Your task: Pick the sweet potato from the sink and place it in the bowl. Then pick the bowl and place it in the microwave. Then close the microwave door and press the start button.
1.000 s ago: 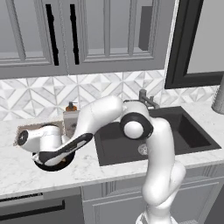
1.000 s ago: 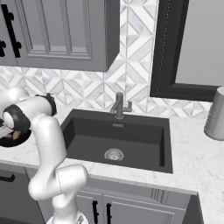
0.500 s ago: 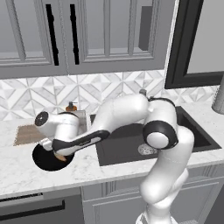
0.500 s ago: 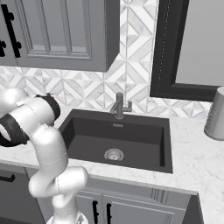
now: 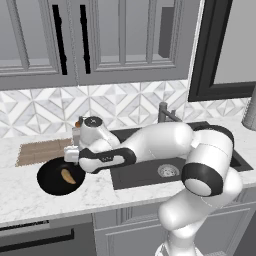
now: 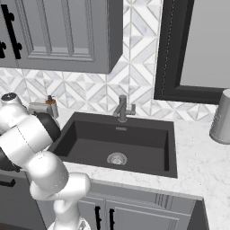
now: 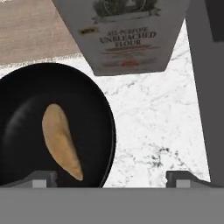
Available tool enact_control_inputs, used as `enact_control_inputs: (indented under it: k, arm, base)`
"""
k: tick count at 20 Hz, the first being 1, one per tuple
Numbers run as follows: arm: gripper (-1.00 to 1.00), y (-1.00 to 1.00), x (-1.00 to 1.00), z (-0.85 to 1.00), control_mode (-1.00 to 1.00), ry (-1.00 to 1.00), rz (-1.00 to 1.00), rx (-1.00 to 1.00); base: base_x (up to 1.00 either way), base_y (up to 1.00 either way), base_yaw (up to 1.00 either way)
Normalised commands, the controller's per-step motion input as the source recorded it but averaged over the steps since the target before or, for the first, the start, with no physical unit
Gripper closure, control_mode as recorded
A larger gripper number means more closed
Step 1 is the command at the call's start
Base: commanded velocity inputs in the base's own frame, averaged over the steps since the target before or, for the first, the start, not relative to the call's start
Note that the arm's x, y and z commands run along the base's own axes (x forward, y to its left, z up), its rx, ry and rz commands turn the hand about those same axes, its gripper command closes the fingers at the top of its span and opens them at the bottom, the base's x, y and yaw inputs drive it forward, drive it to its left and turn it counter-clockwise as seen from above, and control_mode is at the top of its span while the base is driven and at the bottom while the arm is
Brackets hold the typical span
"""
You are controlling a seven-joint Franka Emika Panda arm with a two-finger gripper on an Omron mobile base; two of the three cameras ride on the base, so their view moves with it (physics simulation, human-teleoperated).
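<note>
The glossy black bowl [image 5: 54,181] stands on the marble counter left of the sink [image 5: 165,170], and the orange-tan sweet potato [image 5: 68,176] lies loose inside it. In the hand view the sweet potato [image 7: 61,142] rests in the bowl [image 7: 94,105], left of centre. My gripper [image 5: 71,159] hovers over the bowl's right rim. It is open, its fingertips [image 7: 41,177] set wide apart with nothing between them. The dark grey sink [image 6: 117,143] holds only its round drain. The microwave and its door are out of view.
A flour box [image 7: 124,35] stands just behind the bowl, beside a small bottle [image 6: 53,105]. A tan mat [image 5: 40,150] lies at the back left. The faucet [image 6: 122,108] rises behind the sink. A grey canister [image 6: 222,117] stands at the far right.
My hand has shifted right from over the bowl's middle to its right rim, and the elbow has swung out over the sink. The sweet potato now lies uncovered in the bowl.
</note>
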Motion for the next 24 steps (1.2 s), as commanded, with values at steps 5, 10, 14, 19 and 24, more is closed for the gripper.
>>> enact_control_inputs:
  k: [5,10,14,19,24]
  arm:
    - [-1.0,-0.02,0.04,-0.18,-1.0,0.15,0.07,0.29]
    - [-1.0,0.1,0.18,-0.03,-1.0,0.13,0.03,0.0]
    - [-1.0,0.28,0.22,0.15,-1.0,0.12,0.0,0.0]
    - [-1.0,0.27,0.25,0.02,-1.0,0.19,0.0,0.0]
    - [-1.0,0.2,0.24,-0.01,-1.0,0.16,0.0,-0.01]
  base:
    - [0.0,0.0,0.0]
    - [0.0,0.0,0.0]
    - [0.0,0.0,0.0]
    - [0.0,0.0,0.0]
    - [0.0,0.0,0.0]
